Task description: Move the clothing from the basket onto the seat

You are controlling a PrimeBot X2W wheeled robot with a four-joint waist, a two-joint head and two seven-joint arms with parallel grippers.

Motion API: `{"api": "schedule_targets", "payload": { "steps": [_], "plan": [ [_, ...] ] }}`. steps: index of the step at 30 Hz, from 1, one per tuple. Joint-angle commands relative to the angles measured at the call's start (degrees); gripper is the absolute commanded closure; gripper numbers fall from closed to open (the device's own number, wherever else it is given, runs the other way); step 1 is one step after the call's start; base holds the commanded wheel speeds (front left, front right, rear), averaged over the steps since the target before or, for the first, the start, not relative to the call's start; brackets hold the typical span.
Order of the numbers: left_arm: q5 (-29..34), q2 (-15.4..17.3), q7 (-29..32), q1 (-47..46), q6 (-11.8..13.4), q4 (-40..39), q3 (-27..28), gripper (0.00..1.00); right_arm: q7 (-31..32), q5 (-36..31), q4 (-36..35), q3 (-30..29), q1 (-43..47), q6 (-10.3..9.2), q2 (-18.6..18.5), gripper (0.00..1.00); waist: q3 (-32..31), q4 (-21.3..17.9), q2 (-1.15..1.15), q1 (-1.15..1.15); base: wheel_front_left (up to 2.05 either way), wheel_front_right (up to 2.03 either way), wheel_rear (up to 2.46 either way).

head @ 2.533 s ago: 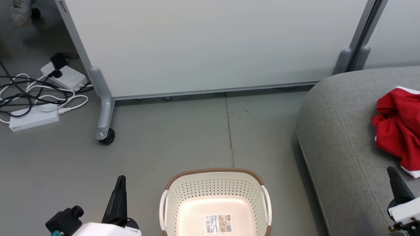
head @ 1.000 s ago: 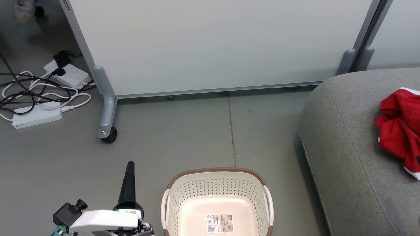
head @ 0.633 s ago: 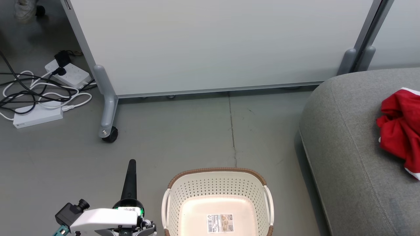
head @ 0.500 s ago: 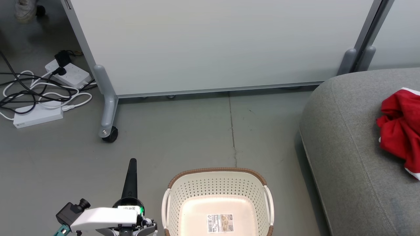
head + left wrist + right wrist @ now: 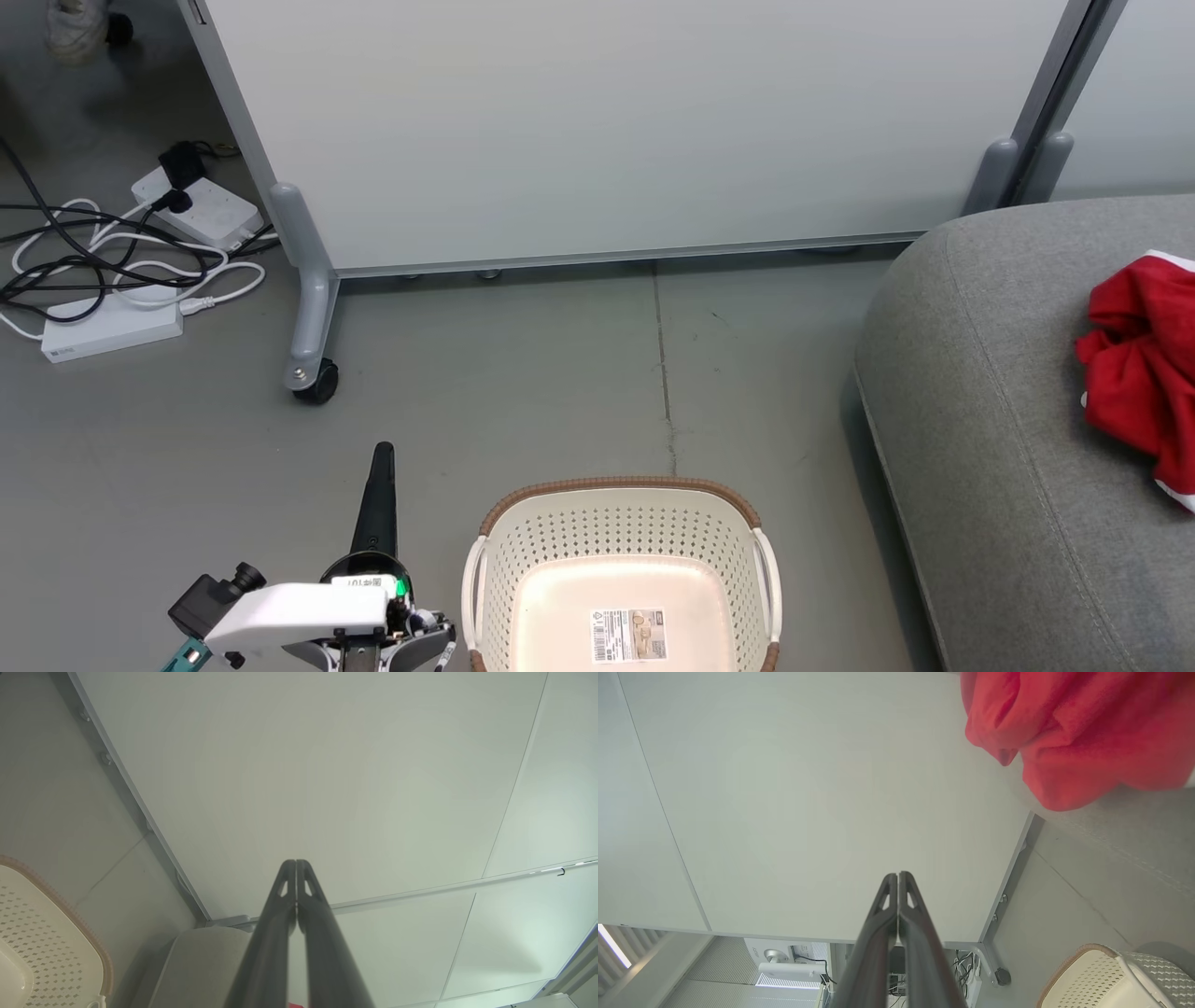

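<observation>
The cream basket (image 5: 618,541) stands on the floor at the bottom centre, with just a label sticker (image 5: 629,636) on its floor. Red clothing (image 5: 1141,359) lies bunched on the grey seat (image 5: 980,392) at the right. My left gripper (image 5: 382,453) is shut and holds nothing, just left of the basket and pointing away over the floor. In the left wrist view its fingertips (image 5: 296,863) meet, with the basket (image 5: 42,933) at lower left. In the right wrist view my right gripper (image 5: 897,876) is shut and holds nothing, with the red clothing (image 5: 1073,728) on the seat (image 5: 1125,858) and the basket (image 5: 1106,975).
A pale grey wheeled partition panel (image 5: 607,131) stands behind the basket, its castor (image 5: 316,381) on the floor at left. Power strips and tangled cables (image 5: 112,271) lie at far left. A person's shoe (image 5: 77,19) shows at the top left corner.
The right gripper has left the head view, where it stood at the lower right beside the clothing. The left gripper has moved forward and rightward, nearer the basket. The camera shifted slightly.
</observation>
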Motion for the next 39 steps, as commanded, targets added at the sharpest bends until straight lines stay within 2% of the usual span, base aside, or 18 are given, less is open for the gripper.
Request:
{"api": "schedule_targets", "payload": {
  "steps": [1,13,39],
  "plan": [
    [-1.3,0.12,-0.15,-1.34,-0.53,-0.27,-0.09,1.0,0.8,1.48,0.33,-0.61,-0.73,0.14,-0.55,1.0,0.01,0.03,0.0,0.0,0.0,0.0,0.0],
    [-5.49,-0.28,-0.18,-1.76,-1.2,-0.22,-0.49,1.0,3.01,5.41,1.46,-2.36,-1.68,0.14,-0.94,1.0,0.04,0.19,0.0,0.0,0.0,0.0,0.0],
    [-5.08,-0.27,-0.18,-1.75,-1.09,-0.25,-0.47,1.0,2.91,5.35,1.44,-2.23,-1.63,0.13,-0.95,1.0,0.04,0.19,0.0,0.0,0.0,0.0,0.0]
  ]
}}
